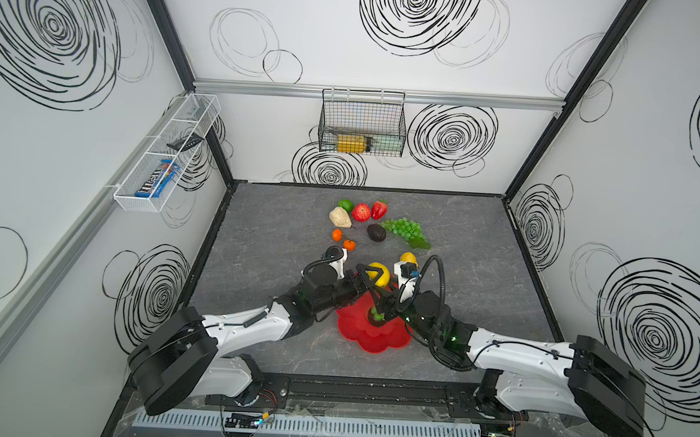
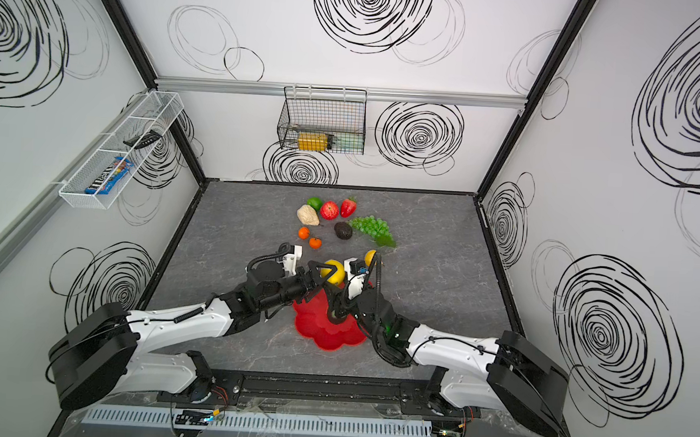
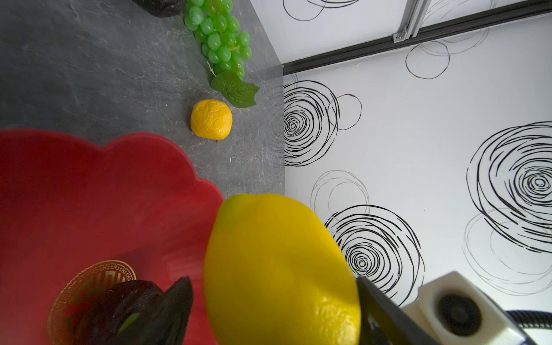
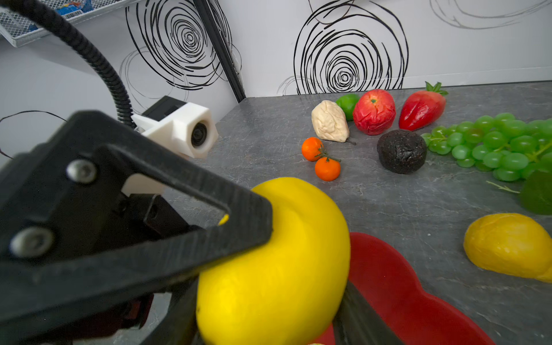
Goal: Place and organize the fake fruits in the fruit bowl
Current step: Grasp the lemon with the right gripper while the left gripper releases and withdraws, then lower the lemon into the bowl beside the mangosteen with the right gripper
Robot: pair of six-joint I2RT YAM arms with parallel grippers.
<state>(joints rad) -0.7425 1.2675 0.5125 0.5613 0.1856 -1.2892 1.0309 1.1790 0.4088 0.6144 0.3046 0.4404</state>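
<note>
Mid-frame, the left gripper [image 1: 374, 277], jaws slack round the lemon [image 1: 381, 271], may drop it off the rim of the bowl [image 1: 373, 346]; jaws of the right gripper [image 1: 377, 313] cannot be read.

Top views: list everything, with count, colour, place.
fruit bowl: one, red, table front
large lemon: one, yellow, at bowl's far rim
small lemon: one, yellow, table beyond bowl
grape bunch: one, green, far table
avocado: one, dark, beside grape bunch
mangosteen: one, dark with green top, in bowl
lime: one, green, far table
apple: one, red, beside lime
strawberry: one, red, beside apple
lumpy piece: one, beige, beside lime
oranges: two, orange, near lumpy piece
wire basket: one, black, back wall
mesh tray: one, white, left wall
left pincer: one, black, fingers around large lemon
right pincer: one, black, fingers around large lemon
</note>
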